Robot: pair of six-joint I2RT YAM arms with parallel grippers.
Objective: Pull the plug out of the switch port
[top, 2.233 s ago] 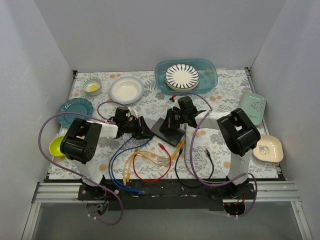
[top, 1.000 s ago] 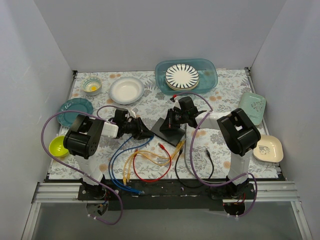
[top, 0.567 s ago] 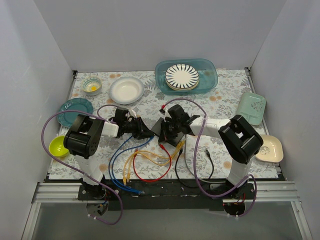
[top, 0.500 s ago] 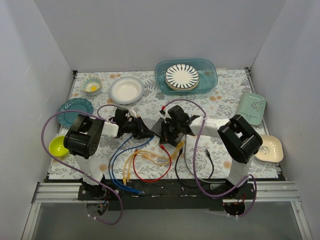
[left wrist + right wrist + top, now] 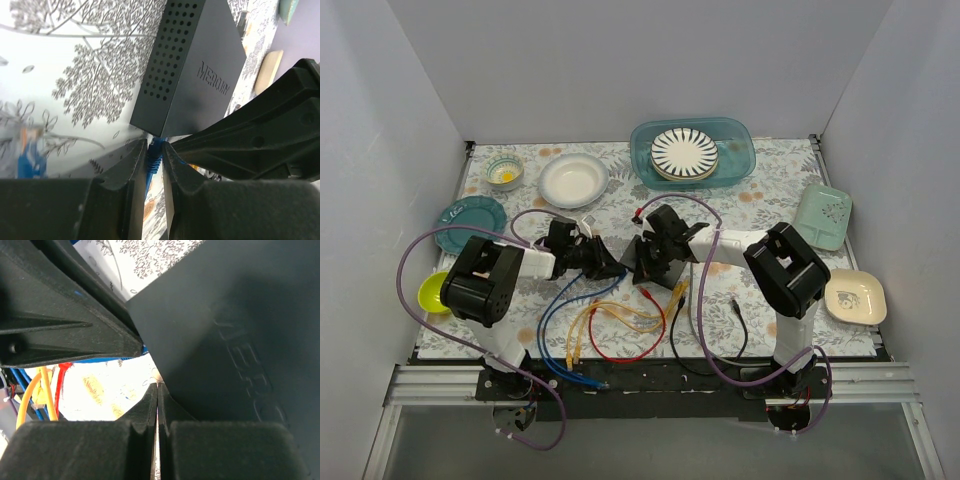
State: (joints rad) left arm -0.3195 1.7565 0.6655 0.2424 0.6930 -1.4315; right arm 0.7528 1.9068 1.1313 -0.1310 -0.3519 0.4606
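The switch (image 5: 192, 75) lies flat near the middle of the table (image 5: 760, 200), btwn the two arms. The left gripper (image 5: 154, 148) comes in low from the left – fingers narrow, pinching the blue plug (image 5: 153, 160) right at the switch's near edge. The right gripper (image 5: 157, 392) is over the switch's top w/ its fingers pressed together, nothing btwn them – tips just beside the box's edge.
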